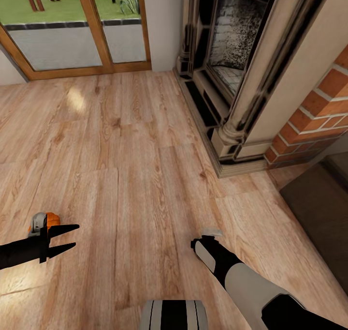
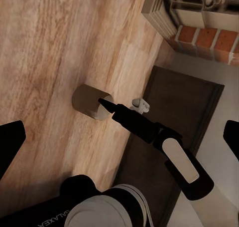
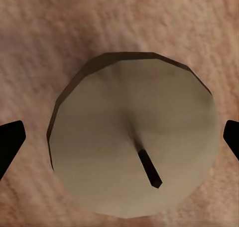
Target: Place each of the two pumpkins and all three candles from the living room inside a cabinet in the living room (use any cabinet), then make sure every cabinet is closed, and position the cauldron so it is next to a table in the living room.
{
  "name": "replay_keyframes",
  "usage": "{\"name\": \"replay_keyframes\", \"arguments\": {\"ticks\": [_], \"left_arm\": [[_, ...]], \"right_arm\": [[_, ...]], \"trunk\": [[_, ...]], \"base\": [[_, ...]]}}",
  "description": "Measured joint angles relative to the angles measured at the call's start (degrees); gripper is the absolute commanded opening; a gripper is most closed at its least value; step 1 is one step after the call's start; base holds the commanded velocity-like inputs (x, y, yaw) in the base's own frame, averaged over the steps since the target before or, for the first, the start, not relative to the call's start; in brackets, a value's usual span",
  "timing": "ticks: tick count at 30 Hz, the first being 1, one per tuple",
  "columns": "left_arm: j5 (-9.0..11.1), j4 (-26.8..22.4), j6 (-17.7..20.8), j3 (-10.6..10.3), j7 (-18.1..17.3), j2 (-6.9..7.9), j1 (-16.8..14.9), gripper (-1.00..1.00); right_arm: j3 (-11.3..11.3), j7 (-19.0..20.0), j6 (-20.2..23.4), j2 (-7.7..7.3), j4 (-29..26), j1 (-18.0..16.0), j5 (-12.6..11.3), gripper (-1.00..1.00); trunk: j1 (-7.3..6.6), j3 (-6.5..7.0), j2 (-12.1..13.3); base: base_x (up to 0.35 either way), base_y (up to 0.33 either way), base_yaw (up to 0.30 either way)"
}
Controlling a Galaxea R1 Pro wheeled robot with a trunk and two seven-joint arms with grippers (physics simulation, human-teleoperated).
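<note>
Right pincer (image 3: 119, 142) spread directly above candle (image 3: 134, 137) on floor (image 1: 145, 165); stiff, light, slightly waxy, best pinched across round sides.

Left pincer (image 1: 72, 238) spread, empty.

1. The floor (image 1: 135, 141) is light honey-brown wood with darker grain streaks and knots.
2. The pumpkin (image 1: 50, 219) is bright orange (partly hidden behind a grey part of the arm).
3. The left tool (image 1: 66, 238) is black.
4. The right arm (image 1: 241, 277) is pale grey banded with black, with a pale grey panel near the wrist.
5. The candle (image 3: 134, 137) is a dull beige-cream with a dark brown wick; its side looks tan in the left wrist view.
6. The fireplace (image 1: 227, 78) surround is cream with black trim, its inside speckled black and white.
7. The brick wall (image 1: 319, 117) is orange-red with pale mortar lines.
8. The door frame (image 1: 96, 35) is warm orange-brown, with green grass behind the glass.
9. The cabinet (image 1: 319, 209) is dark brown-grey.
</note>
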Motion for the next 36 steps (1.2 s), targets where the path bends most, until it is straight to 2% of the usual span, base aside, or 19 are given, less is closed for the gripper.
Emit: {"name": "replay_keyframes", "arguments": {"ticks": [11,13,15,16,21,22,36], "left_arm": [[0.0,0.0,0.0,0.0,0.0,0.00,0.0,1.00],[0.0,0.0,0.1,0.0,0.0,0.00,0.0,1.00],[0.0,0.0,0.0,0.0,0.0,0.00,0.0,1.00],[0.0,0.0,0.0,0.0,0.0,0.00,0.0,1.00],[0.0,0.0,0.1,0.0,0.0,0.00,0.0,1.00],[0.0,0.0,0.1,0.0,0.0,0.00,0.0,1.00],[0.0,0.0,0.1,0.0,0.0,0.00,0.0,1.00]], "right_arm": [[0.0,0.0,0.0,0.00,0.0,0.0,0.0,1.00],[0.0,0.0,0.0,0.00,0.0,0.0,0.0,1.00],[0.2,-0.1,0.5,0.00,-0.3,-0.1,1.7,1.00],[0.2,-1.3,0.4,0.00,-0.6,-0.1,1.7,1.00],[0.1,-1.3,0.4,0.00,-0.6,-0.1,1.6,1.00],[0.1,-1.3,0.5,0.00,-0.7,0.0,1.5,-1.00],[0.1,-2.2,0.4,0.00,-0.6,0.0,1.5,-1.00]], "trunk": [[0.05,-0.44,0.0],[0.11,-0.88,-0.1],[0.14,-1.31,-0.1],[0.16,-1.53,-0.1],[0.15,-1.54,-0.1],[0.15,-1.54,-0.1],[0.15,-1.54,-0.1]], "base": [[0.000,0.000,0.000],[0.000,0.000,0.000],[0.000,0.000,0.000],[0.000,0.000,0.000],[0.000,0.000,0.000],[0.000,0.000,0.000],[0.000,0.000,0.000]]}}
